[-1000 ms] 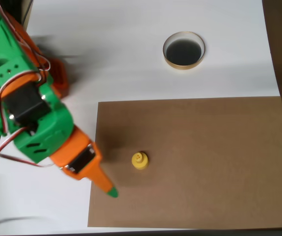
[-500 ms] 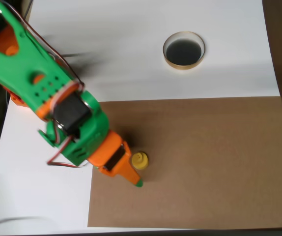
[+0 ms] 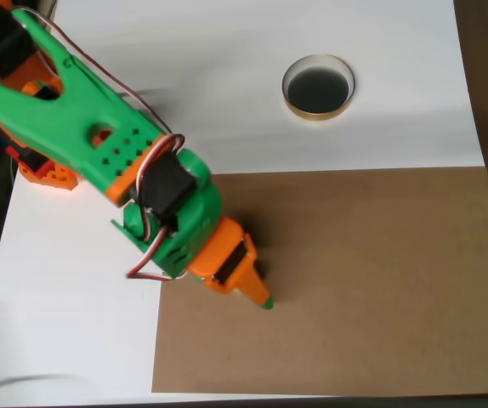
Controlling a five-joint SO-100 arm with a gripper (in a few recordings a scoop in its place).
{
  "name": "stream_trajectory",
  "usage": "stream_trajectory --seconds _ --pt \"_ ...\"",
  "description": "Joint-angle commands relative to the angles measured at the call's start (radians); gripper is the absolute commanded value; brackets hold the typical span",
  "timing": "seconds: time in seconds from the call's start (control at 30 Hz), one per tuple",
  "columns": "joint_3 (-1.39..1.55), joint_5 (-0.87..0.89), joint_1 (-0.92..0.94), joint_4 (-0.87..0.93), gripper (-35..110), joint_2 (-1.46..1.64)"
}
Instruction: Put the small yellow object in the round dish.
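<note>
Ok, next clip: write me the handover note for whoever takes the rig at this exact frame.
Tool: low over the brown board in the overhead view, orange body with a green tip; whether it is open or shut cannot be told.
Small yellow object: hidden from the camera, presumably under the tool; a grasp is not confirmed.
Round dish: on the white table beyond the board, up and to the right of the tool, nothing in it.
Done: approach.
Left: confirm the grip, lift, carry to the dish, release.

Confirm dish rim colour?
Tan-gold rim on the dish, dark inside; clearest in the overhead view.
</note>
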Motion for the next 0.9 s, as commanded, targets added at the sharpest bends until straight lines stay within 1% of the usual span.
stream_trajectory --seconds 0.0,0.5,0.87 --pt "-0.072 0.000 -0.034 0.021 30 0.012" --pt "-0.077 0.011 -0.038 0.002 28 -0.044" --pt "-0.104 0.026 -0.043 -0.015 11 -0.089"
